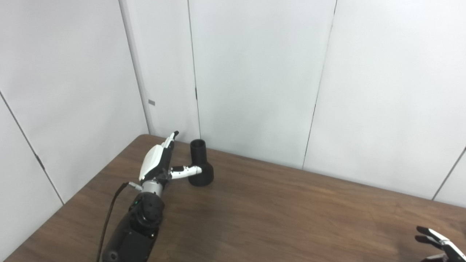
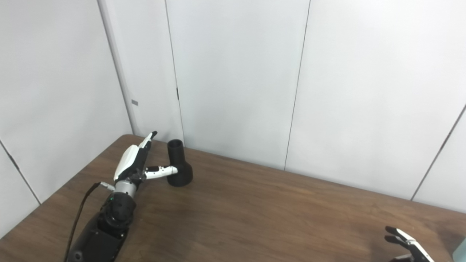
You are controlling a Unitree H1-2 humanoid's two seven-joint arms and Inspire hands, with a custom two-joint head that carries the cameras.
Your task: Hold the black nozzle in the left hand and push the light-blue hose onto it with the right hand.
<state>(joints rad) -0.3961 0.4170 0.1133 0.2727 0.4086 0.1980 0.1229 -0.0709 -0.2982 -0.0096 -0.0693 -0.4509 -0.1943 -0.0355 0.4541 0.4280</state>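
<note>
The black nozzle (image 1: 200,163) stands upright on the brown table (image 1: 276,214) near its far left corner, narrow neck up, wide base down. My left hand (image 1: 160,162) is open just to the left of it, fingers stretched toward the wall and the thumb reaching across to the nozzle's base. Whether the thumb touches the nozzle is unclear. My right hand (image 1: 438,242) shows only partly at the bottom right corner, fingers spread and open, holding nothing. A sliver of something light blue (image 2: 462,251) sits at the right edge in the right eye view; it may be the hose.
White wall panels (image 1: 255,72) rise right behind the table's far edge, close behind the nozzle. A black cable (image 1: 109,214) trails from the left wrist down along the forearm.
</note>
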